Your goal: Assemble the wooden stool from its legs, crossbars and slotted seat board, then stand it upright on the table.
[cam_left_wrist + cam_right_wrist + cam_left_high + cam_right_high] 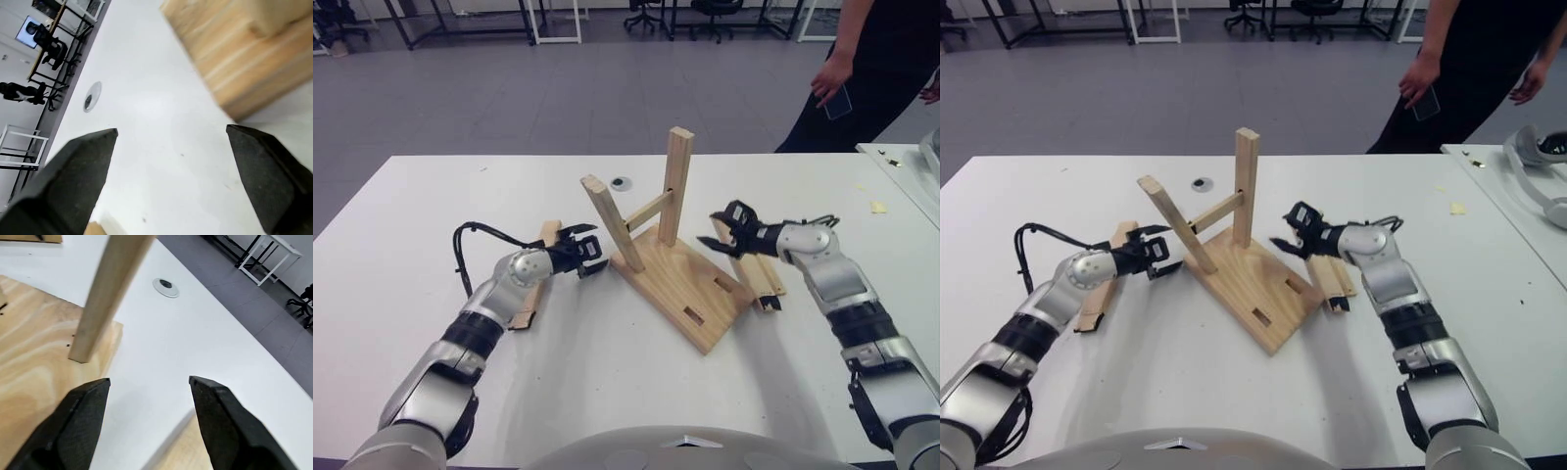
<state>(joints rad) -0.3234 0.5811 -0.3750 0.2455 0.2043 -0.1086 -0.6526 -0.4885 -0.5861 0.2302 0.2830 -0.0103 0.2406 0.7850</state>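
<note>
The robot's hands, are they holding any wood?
No, nothing is held. The left hand and the right hand are both open, on either side of the half-built stool.

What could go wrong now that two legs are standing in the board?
The left leg splays outward from the board, like the other one. A nudge from the open left tool could knock it loose, dragging the crossbar with it. Spare wooden pieces lie just behind the open right tool, and pulling it back might shove them about.

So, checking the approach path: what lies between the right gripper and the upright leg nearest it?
Nothing in the way: just bare seat board and white table between the right gripper and that leg, clearest in the right wrist view.
</note>
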